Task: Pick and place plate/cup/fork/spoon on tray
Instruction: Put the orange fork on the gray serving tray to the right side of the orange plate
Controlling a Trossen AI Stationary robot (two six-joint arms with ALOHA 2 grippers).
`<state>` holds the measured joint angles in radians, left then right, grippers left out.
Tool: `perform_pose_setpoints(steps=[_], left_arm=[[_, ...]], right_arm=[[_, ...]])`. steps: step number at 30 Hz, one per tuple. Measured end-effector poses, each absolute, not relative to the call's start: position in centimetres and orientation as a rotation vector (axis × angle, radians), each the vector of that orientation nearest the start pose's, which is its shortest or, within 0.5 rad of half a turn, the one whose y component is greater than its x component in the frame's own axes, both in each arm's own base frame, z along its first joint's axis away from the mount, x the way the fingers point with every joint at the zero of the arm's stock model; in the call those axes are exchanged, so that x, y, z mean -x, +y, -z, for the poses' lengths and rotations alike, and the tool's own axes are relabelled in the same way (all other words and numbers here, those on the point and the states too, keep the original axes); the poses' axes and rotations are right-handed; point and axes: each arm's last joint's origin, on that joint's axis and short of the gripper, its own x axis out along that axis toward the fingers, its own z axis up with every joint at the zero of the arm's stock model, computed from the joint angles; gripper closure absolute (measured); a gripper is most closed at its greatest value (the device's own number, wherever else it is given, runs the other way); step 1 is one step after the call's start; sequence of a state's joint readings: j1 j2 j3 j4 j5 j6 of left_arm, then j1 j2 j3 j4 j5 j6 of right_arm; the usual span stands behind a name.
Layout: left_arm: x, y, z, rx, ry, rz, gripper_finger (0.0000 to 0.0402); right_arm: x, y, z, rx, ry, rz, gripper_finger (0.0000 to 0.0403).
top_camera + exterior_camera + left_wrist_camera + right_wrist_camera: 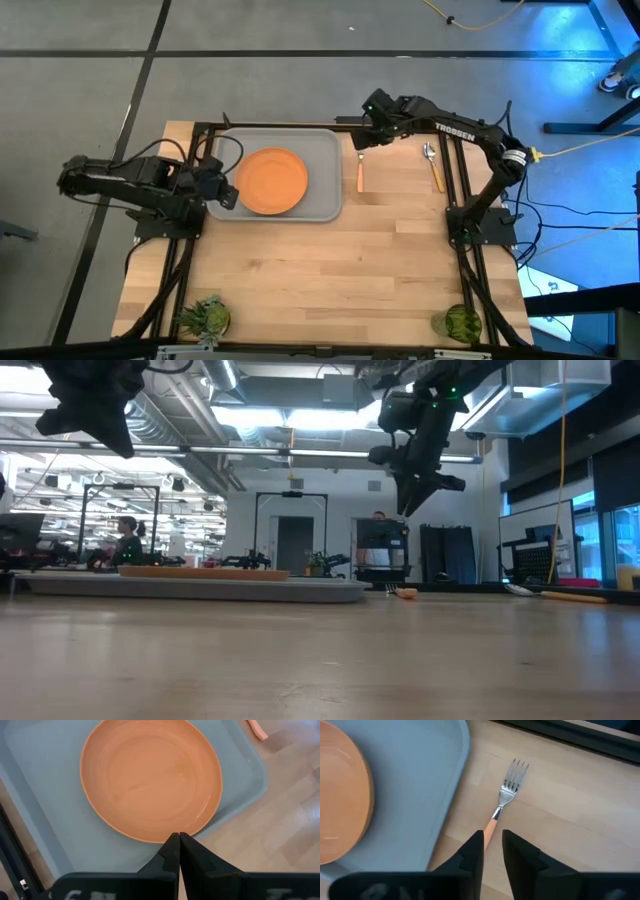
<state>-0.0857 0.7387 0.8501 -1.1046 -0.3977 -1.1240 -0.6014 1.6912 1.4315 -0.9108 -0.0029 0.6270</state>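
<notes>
Table: pale wood table (330,270), a lab room and a seated person (127,540) beyond its far edge.
Tray: grey tray (325,170) at the table's far left, orange plate (272,181) lying in it.
Fork: fork (506,796) flat on the wood just right of the tray, tines away from me.
Right claw: my right claw (492,842) hangs above the fork's handle, fingers parted, gripping nothing.
Left claw: my left claw (179,845) clenched empty well above the tray, beside the plate.
Spoon: spoon (433,165) farther right.
Cup: cup (460,322) at the near right corner.
</notes>
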Motion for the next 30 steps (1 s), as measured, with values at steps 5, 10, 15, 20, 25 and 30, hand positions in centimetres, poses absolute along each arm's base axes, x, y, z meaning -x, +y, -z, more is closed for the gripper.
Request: perform_pose_setpoints(steps=[5,10,15,20,25,30], left_arm=[[-11.4,0.3,-28.9,0.794,0.679,-0.793,0.0401],[-11.4,0.5,-28.9,0.797,0.676,-0.802,0.0401],[-11.4,0.6,-28.9,0.801,0.673,-0.812,0.0401],[-11.3,0.7,-28.9,0.805,0.669,-0.822,0.0401],[-11.3,0.7,-28.9,0.806,0.668,-0.824,0.0401],[-11.3,0.7,-28.9,0.806,0.667,-0.825,0.0401]], right_arm=[[-28.8,-19.6,-25.8,-0.914,0.987,0.868,0.0322],[-29.5,-20.1,-24.0,-0.988,1.005,0.924,0.0322],[-30.4,-20.8,-21.9,-0.992,1.035,0.931,0.0322],[-31.3,-21.3,-20.0,-1.018,1.041,0.944,0.0322],[-31.6,-21.5,-18.7,-1.05,1.061,0.972,0.0322],[-31.8,-21.6,-17.9,-1.071,1.073,0.992,0.0322]])
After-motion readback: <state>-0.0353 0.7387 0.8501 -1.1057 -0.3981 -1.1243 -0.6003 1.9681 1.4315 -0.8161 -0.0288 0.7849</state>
